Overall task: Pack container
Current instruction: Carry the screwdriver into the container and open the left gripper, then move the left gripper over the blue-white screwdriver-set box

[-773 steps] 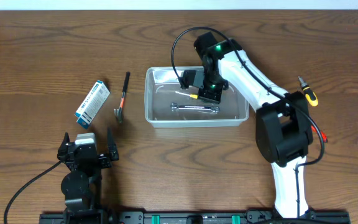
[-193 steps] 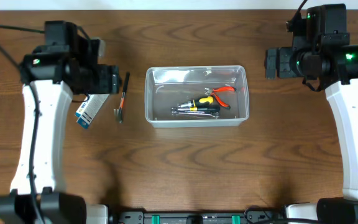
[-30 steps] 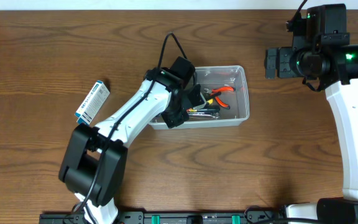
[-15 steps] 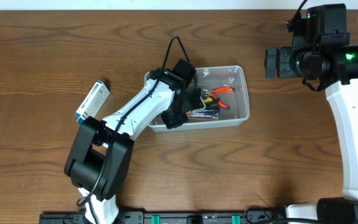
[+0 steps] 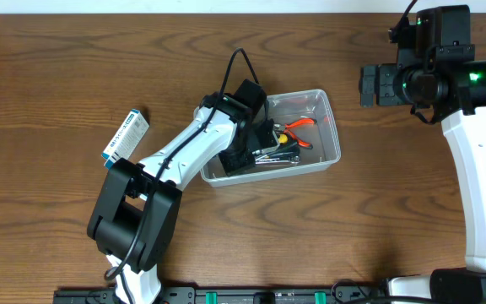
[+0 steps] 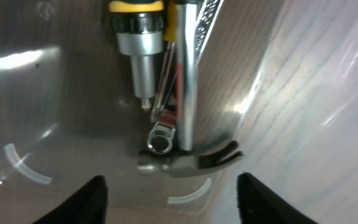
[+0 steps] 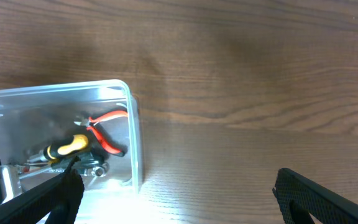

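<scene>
The clear, see-through plastic rectangular container [image 5: 302, 167] with rounded corners sits near the middle of the brown wooden table [image 5: 57, 67], turned slightly askew, well to the right of a small white-and-blue cardboard box [image 5: 126, 137]. The left arm reaches down into its left half. There the left gripper [image 6: 174, 204] hangs released, its two dark fingertips [image 6: 92, 200] spread wide with nothing between them. Just beyond them, on the container floor, lies a metal claw-hammer head [image 6: 188, 160]. The ring end of a silver wrench [image 6: 190, 74] is touching it, and the steel tip of a yellow-and-black screwdriver [image 6: 138, 37] is beside it. Red-handled pliers [image 5: 298, 127] lie further right in the same container, close to its right wall. The right gripper [image 7: 179, 199] hovers over bare wood off the container's right end, apart from it, its jaws also spread and empty.
</scene>
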Available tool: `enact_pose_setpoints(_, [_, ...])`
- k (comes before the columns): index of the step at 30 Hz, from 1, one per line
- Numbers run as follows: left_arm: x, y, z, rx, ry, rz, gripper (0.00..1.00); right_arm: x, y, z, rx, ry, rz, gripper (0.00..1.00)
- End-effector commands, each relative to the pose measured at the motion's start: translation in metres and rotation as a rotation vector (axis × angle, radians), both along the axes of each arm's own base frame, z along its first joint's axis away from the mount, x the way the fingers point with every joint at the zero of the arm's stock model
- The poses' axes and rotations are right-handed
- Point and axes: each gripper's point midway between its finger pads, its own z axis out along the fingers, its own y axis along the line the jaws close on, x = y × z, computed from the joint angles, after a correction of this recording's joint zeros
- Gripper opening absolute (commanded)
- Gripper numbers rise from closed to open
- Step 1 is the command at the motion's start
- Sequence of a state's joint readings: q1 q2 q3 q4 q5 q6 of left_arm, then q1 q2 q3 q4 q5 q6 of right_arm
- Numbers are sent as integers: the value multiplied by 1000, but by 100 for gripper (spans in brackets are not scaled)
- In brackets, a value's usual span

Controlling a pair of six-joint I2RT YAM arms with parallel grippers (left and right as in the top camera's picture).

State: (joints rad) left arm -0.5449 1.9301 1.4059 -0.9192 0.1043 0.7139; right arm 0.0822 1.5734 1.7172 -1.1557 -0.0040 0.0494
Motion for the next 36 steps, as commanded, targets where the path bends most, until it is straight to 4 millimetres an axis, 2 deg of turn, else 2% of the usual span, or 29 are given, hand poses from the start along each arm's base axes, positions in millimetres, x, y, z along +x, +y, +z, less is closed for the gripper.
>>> enact_pose_setpoints(1, [20, -2, 22, 2, -86, 47, 64, 1, -1, -1, 7, 3, -14, 99])
enact_pose_setpoints(6, [49, -8, 77, -76, -215, 136, 67, 1, -1, -1, 7, 3, -14, 99])
enact_pose_setpoints(9, [72, 4, 120, -107, -332, 259, 67, 1, -1, -1, 7, 2, -14, 99])
enact_pose_setpoints(13, [90, 42, 165, -108, -462, 394, 70, 1, -1, -1, 7, 3, -14, 99])
enact_pose_setpoints(17, [98, 98, 188, -57, -541, 555, 71, 1, -1, -1, 7, 3, -14, 99])
enact_pose_setpoints(20, [98, 137, 191, -21, -540, 646, 73, 1, -1, -1, 7, 3, -14, 99])
enact_pose_setpoints(27, [91, 217, 179, 65, -479, 828, 75, 1, -1, -1, 7, 3, -14, 99])
enact_pose_setpoints(30, [87, 244, 172, 92, -456, 895, 78, 1, -1, -1, 7, 3, -14, 99])
enact_pose_setpoints(36, [80, 276, 149, 133, -391, 970, 84, 1, -1, -1, 7, 3, -14, 99])
